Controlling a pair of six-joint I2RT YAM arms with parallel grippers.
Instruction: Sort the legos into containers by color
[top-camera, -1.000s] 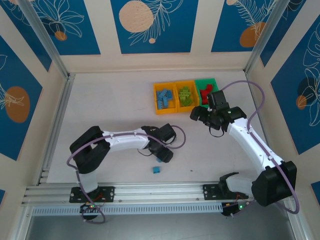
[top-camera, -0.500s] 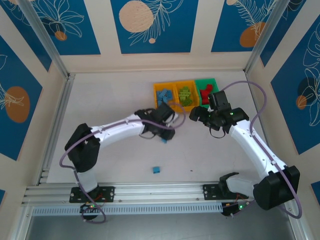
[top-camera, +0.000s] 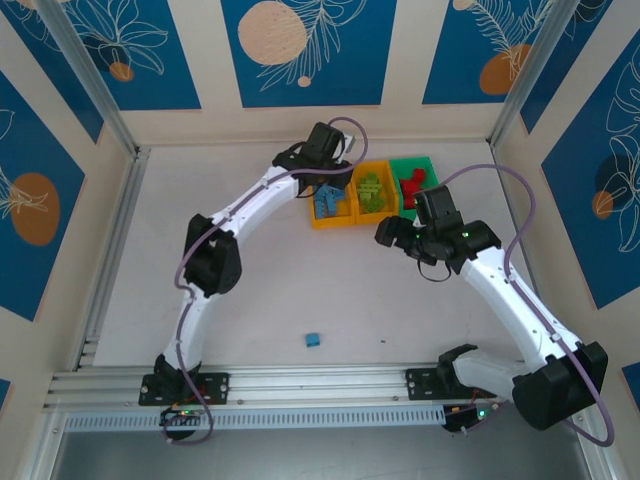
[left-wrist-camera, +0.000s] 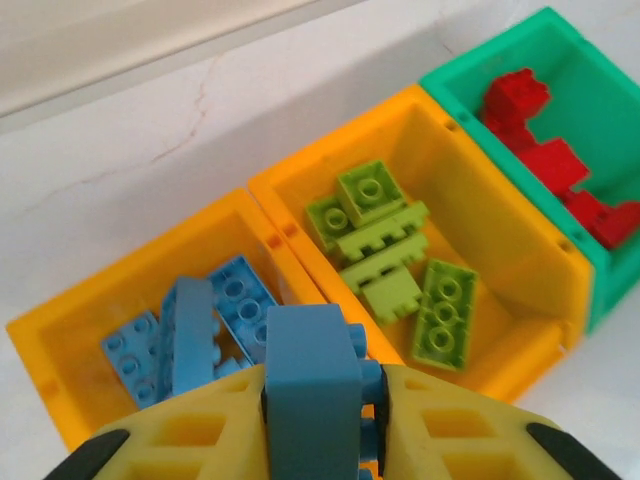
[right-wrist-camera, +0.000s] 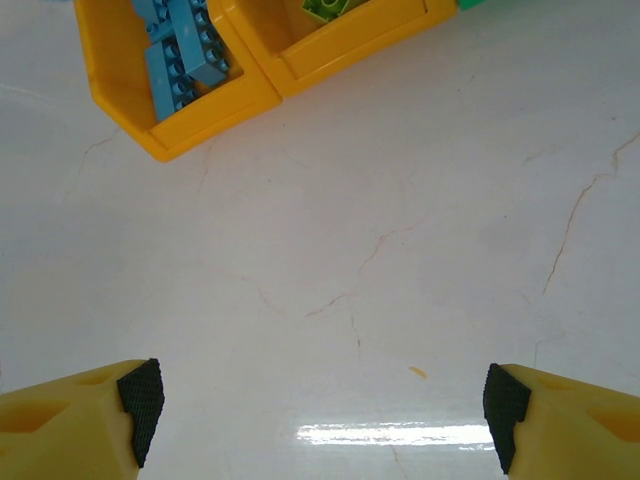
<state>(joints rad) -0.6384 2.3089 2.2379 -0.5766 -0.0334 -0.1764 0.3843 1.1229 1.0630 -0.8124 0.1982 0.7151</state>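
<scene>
1. I am standing at what is looking like a robotics lab test cell, not a home or a shop.
2. Bare aluminium posts (top-camera: 85, 75) are framing the booth, and printed blue-and-cream wall panels (top-camera: 300, 50) are closing it in on three sides.
3. A white left arm (top-camera: 250, 207) and right arm (top-camera: 510, 290) are sitting bolted to a slotted metal rail (top-camera: 320, 383) at the near edge of the pale, marble-veined tabletop (top-camera: 250, 290).
4. Purple cables (top-camera: 488, 166) are looping loose along the arms, and small green lights (top-camera: 481, 412) are glowing at a base.
5. Toy bricks (top-camera: 327, 198) are lying in three joined plastic bins (top-camera: 335, 223), looking like bench props rather than household goods.
</scene>
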